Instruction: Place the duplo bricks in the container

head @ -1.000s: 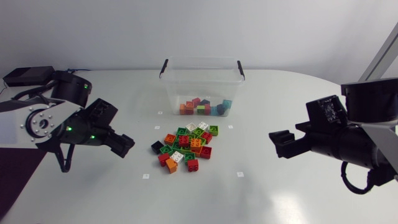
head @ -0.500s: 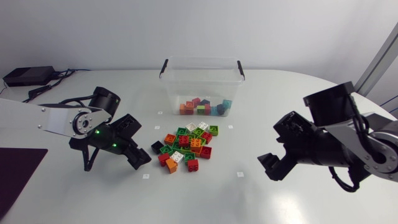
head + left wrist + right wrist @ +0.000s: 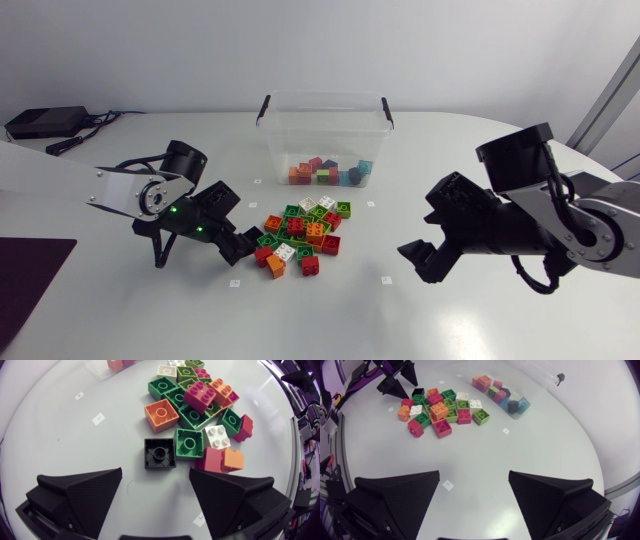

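Observation:
A pile of duplo bricks (image 3: 300,232) in red, green, orange, white and black lies mid-table in front of the clear container (image 3: 275,140), which holds several bricks (image 3: 330,172). My left gripper (image 3: 238,247) is open at the pile's left edge. In the left wrist view an upside-down black brick (image 3: 160,453) lies just ahead of the gap in my left gripper (image 3: 155,477), untouched. My right gripper (image 3: 420,255) is open, low over bare table right of the pile. The right wrist view shows the pile (image 3: 440,407) and container (image 3: 502,395) far ahead of my right gripper (image 3: 474,480).
Small white markers (image 3: 234,283) lie on the table around the pile. A black box (image 3: 40,122) with cables sits at the far left corner. The container's black lid clips (image 3: 387,110) stand up at both ends.
My left gripper has swung right and down to the pile's left edge by the black brick. My right arm has come leftward and tilted its gripper down toward the table.

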Robot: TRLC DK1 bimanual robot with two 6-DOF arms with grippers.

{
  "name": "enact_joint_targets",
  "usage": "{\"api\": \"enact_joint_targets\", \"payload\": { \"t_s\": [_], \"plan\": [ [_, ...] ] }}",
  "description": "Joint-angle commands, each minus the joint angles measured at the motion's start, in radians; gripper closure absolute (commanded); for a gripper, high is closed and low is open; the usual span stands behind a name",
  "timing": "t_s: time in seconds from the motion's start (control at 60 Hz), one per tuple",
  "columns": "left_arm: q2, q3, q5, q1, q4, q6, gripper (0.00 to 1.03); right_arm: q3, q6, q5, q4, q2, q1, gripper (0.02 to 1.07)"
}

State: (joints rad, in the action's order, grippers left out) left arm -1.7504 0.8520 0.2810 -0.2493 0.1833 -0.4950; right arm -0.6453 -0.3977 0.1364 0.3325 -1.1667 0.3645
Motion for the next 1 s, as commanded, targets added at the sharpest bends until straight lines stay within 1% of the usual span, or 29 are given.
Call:
{"api": "enact_joint_targets", "payload": {
  "t_s": [0.0,0.117,0.2,0.367,0.5,0.517,0.6,0.633,0.733,0.783,0.817,0.883,0.983],
  "plan": [
    [-0.037,0.028,0.01,-0.013,-0.015,-0.014,0.14,-0.007,-0.032,0.017,-0.015,-0.028,-0.004,0.07],
    [-0.049,0.033,0.009,-0.021,-0.038,-0.014,0.14,-0.01,-0.043,0.019,-0.026,-0.05,-0.004,0.07],
    [-0.057,0.036,0.009,-0.024,-0.07,-0.011,0.21,-0.014,-0.056,0.02,-0.043,-0.068,-0.002,0.07],
    [-0.074,0.042,0.004,-0.022,-0.088,-0.014,0.24,-0.027,-0.078,0.031,-0.076,-0.125,-0.001,0.07],
    [-0.089,0.042,0.004,-0.024,-0.099,-0.031,0.36,-0.043,-0.099,0.031,-0.09,-0.183,-0.001,0.07],
    [-0.09,0.042,0.004,-0.024,-0.099,-0.036,0.39,-0.047,-0.101,0.031,-0.093,-0.191,-0.001,0.07],
    [-0.09,0.042,0.004,-0.022,-0.1,-0.043,0.44,-0.059,-0.113,0.042,-0.098,-0.209,-0.001,0.07],
    [-0.09,0.044,0.004,-0.019,-0.102,-0.043,0.5,-0.067,-0.119,0.051,-0.105,-0.223,-0.002,0.07],
    [-0.09,0.038,0.01,-0.013,-0.108,-0.05,0.61,-0.079,-0.153,0.08,-0.151,-0.26,-0.004,0.07],
    [-0.087,0.033,0.012,-0.011,-0.108,-0.053,0.64,-0.094,-0.165,0.097,-0.165,-0.292,-0.004,0.07],
    [-0.083,0.028,0.032,-0.008,-0.108,-0.06,0.67,-0.105,-0.176,0.106,-0.176,-0.314,-0.004,0.07],
    [-0.067,0.015,0.058,0.007,-0.108,-0.091,0.67,-0.136,-0.199,0.108,-0.19,-0.358,-0.001,0.07],
    [-0.047,-0.005,0.064,0.012,-0.11,-0.128,0.67,-0.195,-0.225,0.123,-0.188,-0.422,0.002,0.07]
  ]
}}
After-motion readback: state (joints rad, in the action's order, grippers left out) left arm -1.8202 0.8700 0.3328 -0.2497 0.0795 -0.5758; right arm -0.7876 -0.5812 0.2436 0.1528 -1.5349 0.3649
